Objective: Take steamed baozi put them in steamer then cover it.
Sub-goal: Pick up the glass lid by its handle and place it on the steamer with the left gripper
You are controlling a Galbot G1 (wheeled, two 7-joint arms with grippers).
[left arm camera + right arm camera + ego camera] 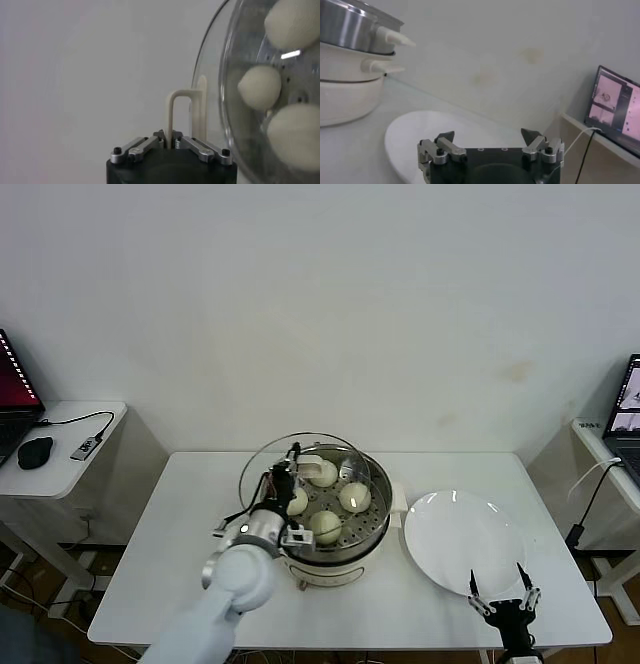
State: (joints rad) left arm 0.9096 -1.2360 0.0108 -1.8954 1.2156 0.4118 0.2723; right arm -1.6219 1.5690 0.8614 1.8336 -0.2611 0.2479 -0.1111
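— Glass and steel mostly: the left pincer (pixel 291 467) is clamped on the cream bar handle (pixel 181 117) of the cover (pixel 300 469), holding that clear lid tilted over the steamer (pixel 335 524), its far edge raised, its near edge down by the pincer.

— Is the lid seated?

— No, it stands at a slant and covers only part of the pot. From the left wrist the lid shows at a slant, cut off by the frame, and the pincer's fingers are squeezed together at the foot of the handle.

— And the steamed baozi (pixel 325 526)?

— Four, all on the perforated tray inside the steamer, just beyond and beside the left pincer. All are seen through the glass, and the pincer hides part of one. Through the lid the left wrist view shows three buns, each clipped or blurred.

— The other arm?

— The right pincer (pixel 500 586) hangs low at the near edge of the table (pixel 180 514), fingers spread wide, holding nothing. Just ahead of it lies a white plate (pixel 455 534), bare, between it and the steamer. Its wrist view catches two side handles and a slice of the steamer's wall and white base.

— Anything else?

— Side tables well away from either pincer: a laptop (pixel 8 399) and a mouse (pixel 35 452) far off on the left pincer's side, another laptop (pixel 625 416) on the right pincer's side, both cut by the frame.
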